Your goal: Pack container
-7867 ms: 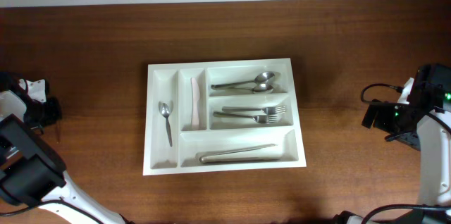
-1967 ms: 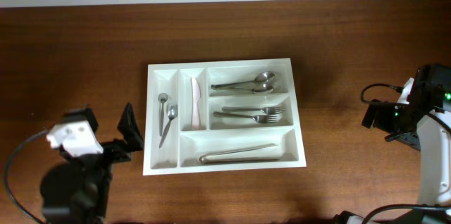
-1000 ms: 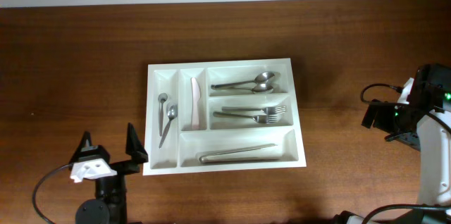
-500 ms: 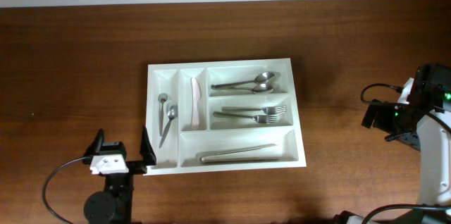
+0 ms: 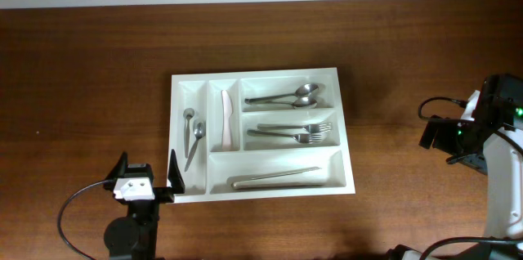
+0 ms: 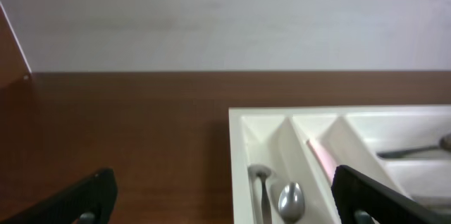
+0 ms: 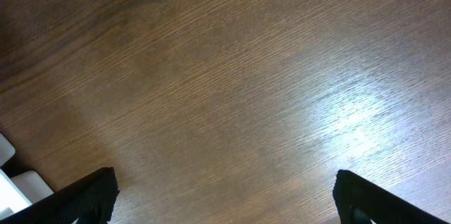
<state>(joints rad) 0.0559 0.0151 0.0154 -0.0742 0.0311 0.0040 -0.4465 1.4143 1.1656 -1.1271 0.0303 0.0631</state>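
Lying flat, container (image 5: 270, 163) long axis running left-right.

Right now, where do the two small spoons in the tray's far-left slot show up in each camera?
Overhead: small spoons, left of centre, leftmost slot.
Left wrist: small spoons at bottom centre.
Right wrist: not in it.
Shared by the first two: pink utensil, one slot right.
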